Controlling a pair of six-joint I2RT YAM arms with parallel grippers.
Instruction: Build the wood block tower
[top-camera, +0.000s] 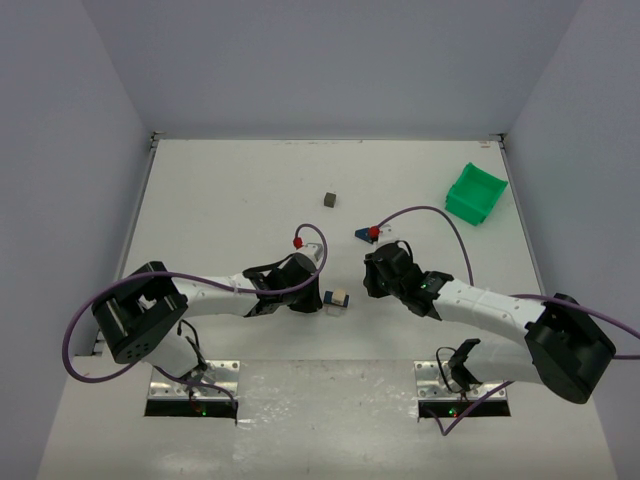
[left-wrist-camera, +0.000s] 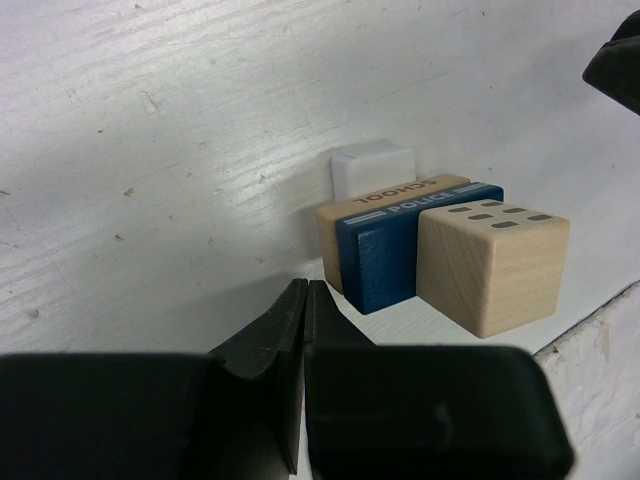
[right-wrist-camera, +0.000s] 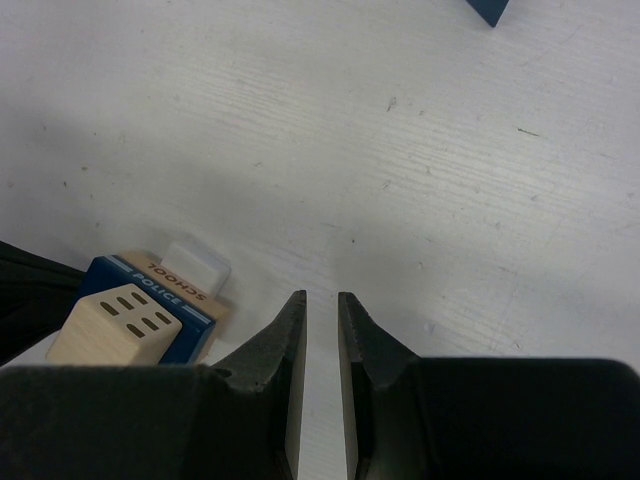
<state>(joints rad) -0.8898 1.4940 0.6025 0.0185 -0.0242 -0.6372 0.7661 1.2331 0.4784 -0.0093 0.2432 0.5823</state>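
Tower is partly built, as we read it: its pieces sit in one stack on the table, close to the near edge and about midway between the left and right edges. In the left wrist view a tan slab marked SCHOOL has a blue slab marked POLICE lying on top of it. A tan cube with window slots sits on top of the blue one, and a small white block lies underneath, at the base. A grey block and a blue roof piece lie well apart, nearer the table's middle, and we judge they are still to be added. The green bin sits by the right edge. The left gripper is just beside the stack, fingers pressed together on nothing. The right gripper is near it, fingers almost together with a thin slit between them, empty
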